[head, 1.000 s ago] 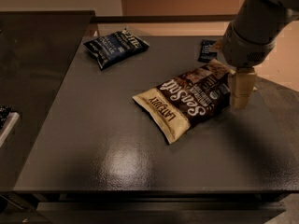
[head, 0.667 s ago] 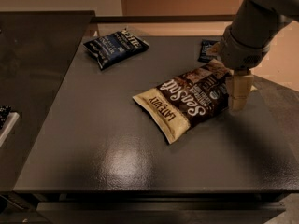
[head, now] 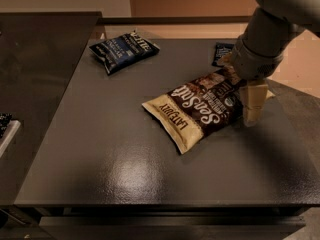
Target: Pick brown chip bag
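Note:
The brown chip bag (head: pixel 200 109), dark brown with cream ends and white "Sea Salt" script, lies flat and slanted on the dark table (head: pixel 125 154), right of centre. My gripper (head: pixel 241 86) reaches down from the upper right over the bag's right end. Its cream fingers (head: pixel 252 104) stand apart, one at the near side of the bag's end and one at the far side. The jaws are open and straddle that end. The bag still rests on the table.
A smaller dark blue chip bag (head: pixel 124 50) lies at the table's back left. A tiny dark navy packet (head: pixel 222 51) lies at the back, just behind my arm. A second dark counter (head: pixel 35 59) adjoins on the left. The table's front edge is near.
The arm has shifted only slightly near the bag's right end. The bag has not moved.

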Tool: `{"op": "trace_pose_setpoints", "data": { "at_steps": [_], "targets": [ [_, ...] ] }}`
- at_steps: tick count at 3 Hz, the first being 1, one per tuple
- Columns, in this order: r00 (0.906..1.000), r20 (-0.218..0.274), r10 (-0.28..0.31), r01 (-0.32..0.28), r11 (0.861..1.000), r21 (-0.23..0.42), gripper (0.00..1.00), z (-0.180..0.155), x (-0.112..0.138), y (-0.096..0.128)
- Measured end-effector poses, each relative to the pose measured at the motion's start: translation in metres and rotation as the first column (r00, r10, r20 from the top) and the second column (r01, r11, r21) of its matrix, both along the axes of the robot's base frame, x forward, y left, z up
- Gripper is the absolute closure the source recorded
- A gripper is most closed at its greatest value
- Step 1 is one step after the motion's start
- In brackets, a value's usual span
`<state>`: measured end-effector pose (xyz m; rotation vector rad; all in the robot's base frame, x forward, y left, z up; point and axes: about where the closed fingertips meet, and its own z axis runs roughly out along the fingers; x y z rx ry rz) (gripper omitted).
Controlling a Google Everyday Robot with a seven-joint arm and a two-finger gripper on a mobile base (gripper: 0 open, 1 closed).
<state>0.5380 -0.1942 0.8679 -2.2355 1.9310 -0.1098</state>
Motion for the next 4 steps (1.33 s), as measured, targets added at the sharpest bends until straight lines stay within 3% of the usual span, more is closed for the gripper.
{"op": "trace_pose_setpoints", "data": {
  "at_steps": [2,4],
  "targets": [
    [0.9980,-0.043,0.046,-0.048,0.997,-0.057,0.41,0.002,0.003,0.016],
    [0.9984,-0.027,0.049,-0.051,0.995,-0.091,0.88,0.015,0.003,0.028]
  ]
}}
